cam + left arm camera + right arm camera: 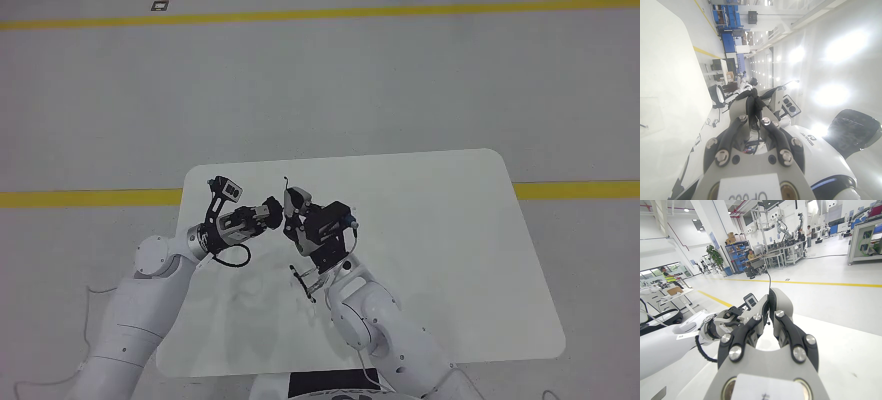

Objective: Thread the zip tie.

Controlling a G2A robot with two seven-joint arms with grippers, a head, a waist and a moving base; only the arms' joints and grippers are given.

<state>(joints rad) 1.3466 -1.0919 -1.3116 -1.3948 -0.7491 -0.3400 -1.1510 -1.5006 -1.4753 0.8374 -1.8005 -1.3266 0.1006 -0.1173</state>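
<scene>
White desk (450, 250) under two raised arms, tools tip to tip.
Right tool (769, 298) clamps the black zip tie (769, 283), tail standing above its tip; left tool (753, 98), pads pressed together, meets it sideways, held off the desk.

The zip tie (769, 281) is black; the surface (450, 260) white; the right pincer (769, 302) grey with black ribbed pads.

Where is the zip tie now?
In the right wrist view the zip tie rises from the shut right gripper, over the table's left half, beside the left gripper.
</scene>
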